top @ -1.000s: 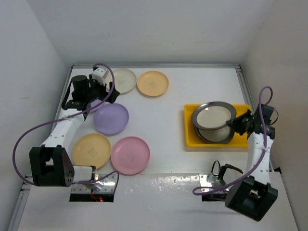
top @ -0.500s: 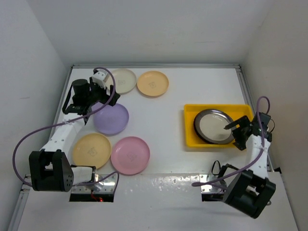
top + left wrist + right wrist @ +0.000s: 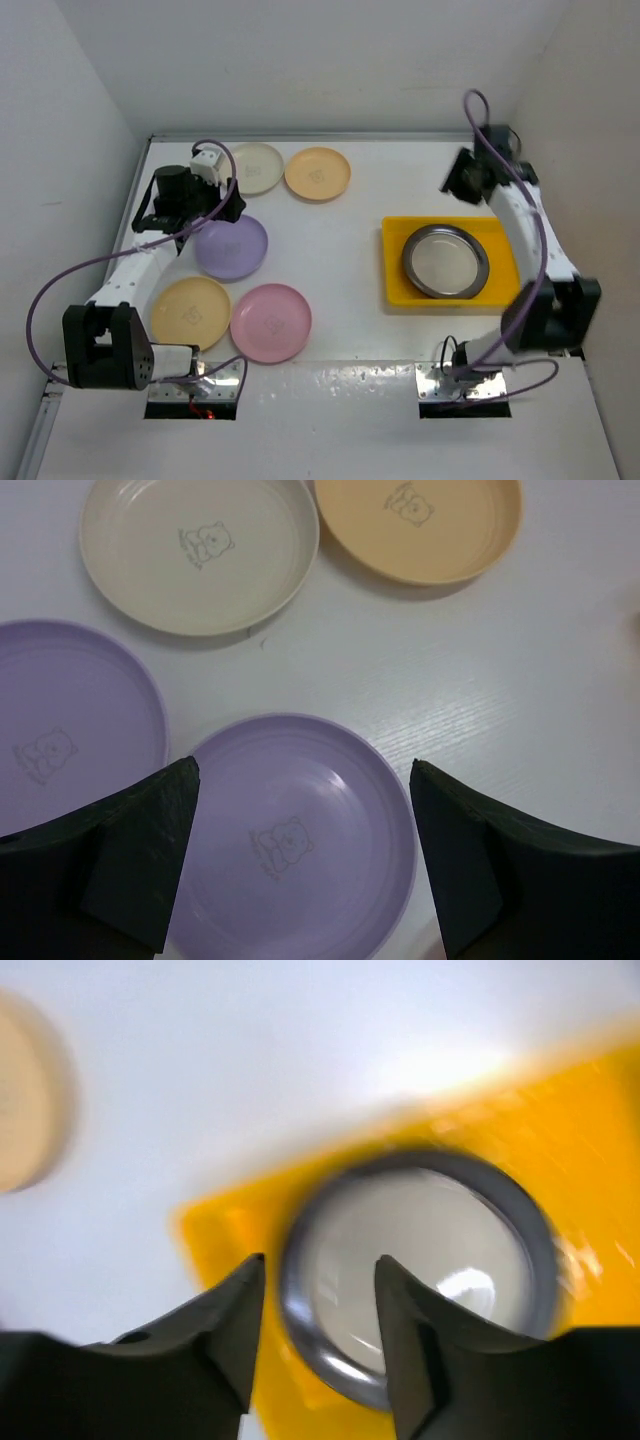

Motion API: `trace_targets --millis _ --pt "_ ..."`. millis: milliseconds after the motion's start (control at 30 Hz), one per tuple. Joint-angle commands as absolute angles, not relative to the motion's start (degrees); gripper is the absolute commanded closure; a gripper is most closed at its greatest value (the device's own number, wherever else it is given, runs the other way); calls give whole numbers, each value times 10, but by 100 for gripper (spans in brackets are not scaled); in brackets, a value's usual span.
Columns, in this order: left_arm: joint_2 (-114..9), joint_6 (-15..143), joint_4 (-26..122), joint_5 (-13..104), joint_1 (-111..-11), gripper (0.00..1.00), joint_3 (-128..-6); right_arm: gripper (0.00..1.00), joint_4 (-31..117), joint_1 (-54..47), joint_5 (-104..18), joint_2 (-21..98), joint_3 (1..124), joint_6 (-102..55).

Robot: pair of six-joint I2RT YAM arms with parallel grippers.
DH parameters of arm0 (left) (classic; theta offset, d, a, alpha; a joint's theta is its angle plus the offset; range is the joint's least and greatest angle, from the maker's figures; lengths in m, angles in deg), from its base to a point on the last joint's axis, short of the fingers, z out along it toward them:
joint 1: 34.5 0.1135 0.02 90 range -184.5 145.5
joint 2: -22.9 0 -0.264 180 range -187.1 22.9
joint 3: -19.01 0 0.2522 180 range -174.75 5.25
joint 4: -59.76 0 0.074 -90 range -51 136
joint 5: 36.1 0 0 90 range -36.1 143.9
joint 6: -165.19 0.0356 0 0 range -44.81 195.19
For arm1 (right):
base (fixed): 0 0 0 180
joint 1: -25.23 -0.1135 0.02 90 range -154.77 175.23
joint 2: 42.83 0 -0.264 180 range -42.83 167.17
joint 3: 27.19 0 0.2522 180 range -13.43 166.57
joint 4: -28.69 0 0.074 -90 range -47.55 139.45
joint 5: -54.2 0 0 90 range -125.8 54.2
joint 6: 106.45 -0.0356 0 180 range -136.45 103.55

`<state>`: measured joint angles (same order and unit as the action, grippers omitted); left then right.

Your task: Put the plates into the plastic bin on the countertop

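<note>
A dark-rimmed steel plate (image 3: 445, 260) lies flat in the yellow plastic bin (image 3: 395, 268) on the white countertop (image 3: 350, 230). My right gripper (image 3: 458, 184) is open and empty, raised beyond the bin's far edge. Its blurred wrist view looks down on the steel plate (image 3: 440, 1230) in the bin (image 3: 225, 1235) between its open fingers (image 3: 320, 1262). My left gripper (image 3: 222, 200) is open and empty above two lilac plates (image 3: 295, 840) (image 3: 70, 720); its fingertips (image 3: 303, 770) straddle the nearer one. Cream (image 3: 258, 167), orange (image 3: 318, 173), lilac (image 3: 232, 246), yellow-orange (image 3: 190, 312) and pink (image 3: 271, 322) plates lie at left.
White walls enclose the countertop on three sides, with a thin metal edge (image 3: 320, 136) at the back. The arm bases and cables (image 3: 200, 385) sit at the near edge. The cream plate (image 3: 198, 555) and orange plate (image 3: 420, 525) lie just beyond the left gripper.
My right gripper let go of the steel plate, which now lies flat in the bin, then rose and swung to the bin's far side. My left gripper shifted only slightly.
</note>
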<state>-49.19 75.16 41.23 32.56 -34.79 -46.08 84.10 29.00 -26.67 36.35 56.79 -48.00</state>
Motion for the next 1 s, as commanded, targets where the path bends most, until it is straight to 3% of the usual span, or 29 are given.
trace_targets --millis 0,33,67,133,167,267,400,567,633,667,733,833,967 --pt "-512 734 381 365 -341 12 -507 57 774 211 -426 516 736 -459" --pt "-512 741 381 372 -334 12 -513 53 742 178 -456 614 768 -493" --pt "-517 747 376 380 -329 12 -518 30 731 168 -477 650 858 -508" --pt "-517 753 370 402 -322 12 -527 26 696 157 -500 778 918 -570" --pt "-517 753 363 410 -322 12 -534 28 693 144 -501 811 1005 -588" --pt "-517 753 358 428 -312 12 -539 37 649 135 -531 940 1093 -675" --pt "-517 758 346 434 -300 12 -539 39 579 124 -524 1019 1089 -742" --pt "-522 758 346 422 -286 12 -539 51 547 102 -486 1036 1032 -777" --pt "-522 758 346 422 -281 12 -539 63 542 94 -451 1035 1009 -779" --pt "-522 758 346 422 -281 12 -539 83 547 88 -442 1032 1001 -785" --pt "-522 763 346 422 -281 12 -539 100 572 87 -393 1032 988 -802" --pt "-522 769 346 422 -276 12 -539 100 560 98 -402 1010 954 -812" --pt "-529 743 320 389 -253 12 -539 100 562 111 -396 910 936 -703"
